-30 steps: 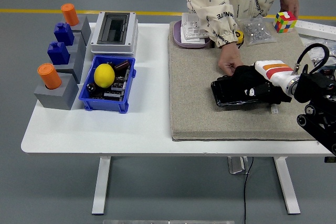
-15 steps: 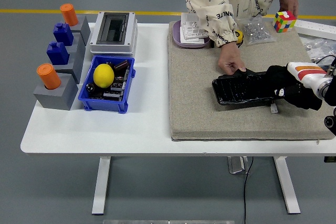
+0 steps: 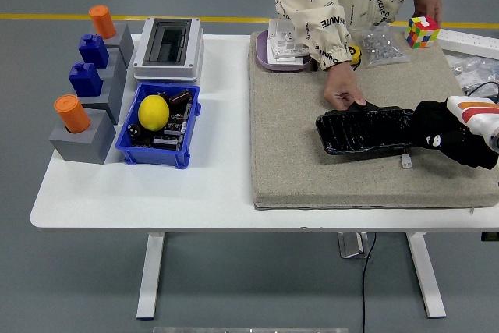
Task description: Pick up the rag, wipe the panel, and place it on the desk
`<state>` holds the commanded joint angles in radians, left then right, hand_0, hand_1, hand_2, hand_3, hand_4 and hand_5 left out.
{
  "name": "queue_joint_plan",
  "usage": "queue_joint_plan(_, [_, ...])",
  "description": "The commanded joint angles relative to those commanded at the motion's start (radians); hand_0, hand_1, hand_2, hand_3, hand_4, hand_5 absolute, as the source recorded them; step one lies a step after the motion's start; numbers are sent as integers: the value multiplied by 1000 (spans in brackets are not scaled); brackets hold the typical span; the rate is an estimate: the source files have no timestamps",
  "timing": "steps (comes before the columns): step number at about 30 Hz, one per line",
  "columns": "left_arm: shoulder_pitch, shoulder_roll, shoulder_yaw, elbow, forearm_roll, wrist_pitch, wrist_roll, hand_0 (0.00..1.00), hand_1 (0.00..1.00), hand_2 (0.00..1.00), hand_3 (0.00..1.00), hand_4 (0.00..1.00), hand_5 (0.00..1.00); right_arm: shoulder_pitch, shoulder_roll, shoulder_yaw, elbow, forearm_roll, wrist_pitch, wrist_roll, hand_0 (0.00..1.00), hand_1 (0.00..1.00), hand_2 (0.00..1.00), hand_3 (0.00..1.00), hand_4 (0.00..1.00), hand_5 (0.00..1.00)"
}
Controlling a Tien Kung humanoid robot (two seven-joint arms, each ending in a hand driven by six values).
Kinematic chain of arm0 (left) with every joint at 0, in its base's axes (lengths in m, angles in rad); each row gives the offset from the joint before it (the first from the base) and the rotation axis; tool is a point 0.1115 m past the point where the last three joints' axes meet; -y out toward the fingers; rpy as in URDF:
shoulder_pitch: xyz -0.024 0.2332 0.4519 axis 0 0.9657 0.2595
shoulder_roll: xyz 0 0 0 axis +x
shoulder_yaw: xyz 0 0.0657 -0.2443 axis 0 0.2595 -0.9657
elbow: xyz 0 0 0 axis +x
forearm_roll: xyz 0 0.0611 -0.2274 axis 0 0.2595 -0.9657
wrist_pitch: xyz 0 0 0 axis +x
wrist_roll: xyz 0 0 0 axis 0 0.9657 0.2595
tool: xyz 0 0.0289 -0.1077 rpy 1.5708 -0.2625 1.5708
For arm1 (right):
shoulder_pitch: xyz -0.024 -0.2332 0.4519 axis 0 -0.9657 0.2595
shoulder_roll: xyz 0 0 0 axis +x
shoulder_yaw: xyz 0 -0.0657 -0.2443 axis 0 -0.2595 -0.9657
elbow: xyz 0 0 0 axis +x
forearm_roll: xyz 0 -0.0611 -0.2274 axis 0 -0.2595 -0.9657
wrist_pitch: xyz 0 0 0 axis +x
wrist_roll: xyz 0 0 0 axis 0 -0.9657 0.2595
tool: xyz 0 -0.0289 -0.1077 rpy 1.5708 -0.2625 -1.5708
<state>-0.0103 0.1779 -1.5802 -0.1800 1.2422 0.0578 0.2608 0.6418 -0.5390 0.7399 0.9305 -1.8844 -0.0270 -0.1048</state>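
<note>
Right hand (image 3: 456, 139) clenched on dark rag, pressing it at right end of glossy black rectangular panel (image 3: 365, 131) for wiping. Person's hand (image 3: 341, 95) pins panel's far-left corner on beige felt mat (image 3: 288, 154) so it won't slide.

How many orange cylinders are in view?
2: one on the far grey block, one on the near grey block, both at the table's left. None seems hidden.

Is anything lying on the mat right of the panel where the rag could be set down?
Nothing visible does. The right hand holds the rag at the panel's right end; a small connector lies just below, on the mat.
</note>
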Motion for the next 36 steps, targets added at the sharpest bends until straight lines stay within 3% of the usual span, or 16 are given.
queue_joint_plan(14, [2,1,2,0,-1,1,1,650,698,747,567,599,481,28,28,-36,10,6,0,-1,306,453,498,497,799,249])
queue_joint_plan(36, [5,8,11,0,0,1,1,650,698,746,567,600,479,110,151,-120,46,9,-2,-10,307,453,498,497,799,248])
